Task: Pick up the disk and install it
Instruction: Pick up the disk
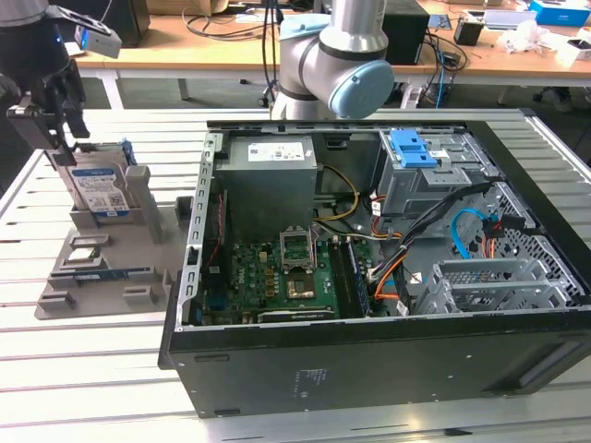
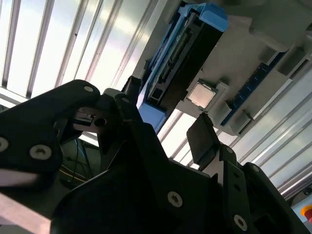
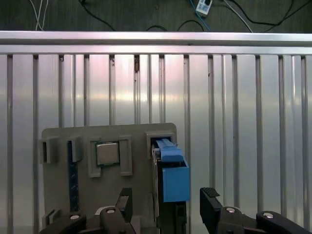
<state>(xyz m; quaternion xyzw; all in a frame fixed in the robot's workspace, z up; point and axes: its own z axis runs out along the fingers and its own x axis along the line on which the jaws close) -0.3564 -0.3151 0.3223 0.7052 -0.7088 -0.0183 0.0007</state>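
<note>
A slatted aluminium table [image 1: 102,369] carries an open computer case [image 1: 369,360], lying on its side across the middle and reaching toward the edge at the exterior view's right. Behind the case rises the grey arm [image 1: 332,55]. Inside the case, a grey power supply box [image 1: 272,180] lies against the far wall, a green motherboard [image 1: 277,272] below it and a blue bay bracket [image 1: 413,148] near the far corner. A grey fixture tray [image 1: 111,295] sits just beside the case, near the table's edge at the exterior view's left.

The disk [image 1: 97,189] stands on edge in a slot at the tray's far edge (label facing the exterior camera), its blue carrier frame uppermost, uninstalled. The gripper [image 1: 55,138] hangs directly above it. In the first wrist view the gripper [image 3: 167,197] has its black fingers [image 3: 209,200] spread wide, one on either side of the disk [image 3: 173,180], with a gap showing on each side and nothing pinched. The second wrist view shows the disk [image 2: 180,58] end-on beyond the fingertips [image 2: 202,136]. A small square silver processor chip [image 3: 107,153] rests in its own pocket mid-tray, near the disk but apart from it.
</note>
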